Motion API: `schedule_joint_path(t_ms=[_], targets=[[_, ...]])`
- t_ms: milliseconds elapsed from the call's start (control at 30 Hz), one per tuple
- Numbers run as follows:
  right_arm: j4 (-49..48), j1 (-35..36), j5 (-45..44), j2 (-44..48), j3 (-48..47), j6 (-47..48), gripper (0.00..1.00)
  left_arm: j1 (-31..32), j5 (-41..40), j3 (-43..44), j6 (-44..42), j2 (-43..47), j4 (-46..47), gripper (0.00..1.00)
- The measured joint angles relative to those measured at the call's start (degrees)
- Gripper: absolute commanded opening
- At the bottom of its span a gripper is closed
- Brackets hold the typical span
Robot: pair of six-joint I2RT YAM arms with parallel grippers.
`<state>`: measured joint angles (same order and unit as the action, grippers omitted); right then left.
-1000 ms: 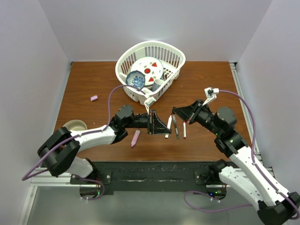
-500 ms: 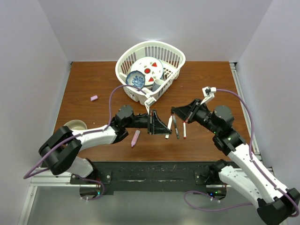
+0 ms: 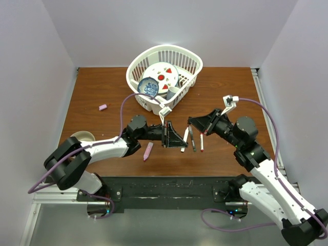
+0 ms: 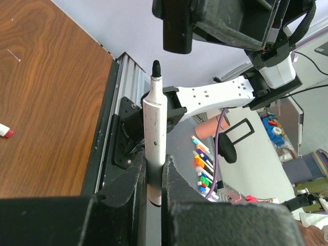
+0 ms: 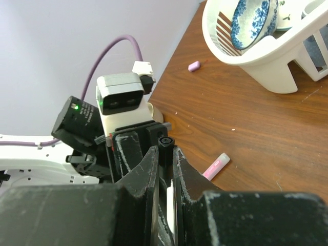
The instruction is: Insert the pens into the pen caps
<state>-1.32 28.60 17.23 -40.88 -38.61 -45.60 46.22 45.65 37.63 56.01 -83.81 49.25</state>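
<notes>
My left gripper (image 3: 174,137) (image 4: 154,165) is shut on a white-barrelled pen (image 4: 154,128), its black tip pointing at my right gripper (image 4: 215,25). My right gripper (image 3: 196,124) (image 5: 165,152) is shut on a black cap (image 5: 165,143), open end facing the left gripper, a short gap away. On the table below lie a thin dark grey pen (image 3: 192,138) and a white pen with red ends (image 3: 201,142). A pink marker (image 3: 148,151) (image 5: 215,166) lies nearer the left arm. A pale pink cap (image 3: 103,107) (image 5: 193,66) lies far left.
A white dish basket (image 3: 187,57) (image 5: 266,72) with plates and a blue patterned bowl (image 3: 148,87) stands at the back centre. A beige cup (image 3: 82,137) sits by the left arm. Purple cables arch over both arms.
The right gripper with the black cap has barely moved. The left gripper with the pen has barely moved.
</notes>
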Motion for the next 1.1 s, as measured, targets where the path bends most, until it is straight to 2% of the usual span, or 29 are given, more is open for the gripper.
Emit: schedule_joint_path(t_ms=[1100], targets=[[0.46, 0.02, 0.33, 1.81, 0.94, 0.11, 0.06, -0.52, 0.61, 3.08, 0.02, -0.09, -1.33, 0.00]])
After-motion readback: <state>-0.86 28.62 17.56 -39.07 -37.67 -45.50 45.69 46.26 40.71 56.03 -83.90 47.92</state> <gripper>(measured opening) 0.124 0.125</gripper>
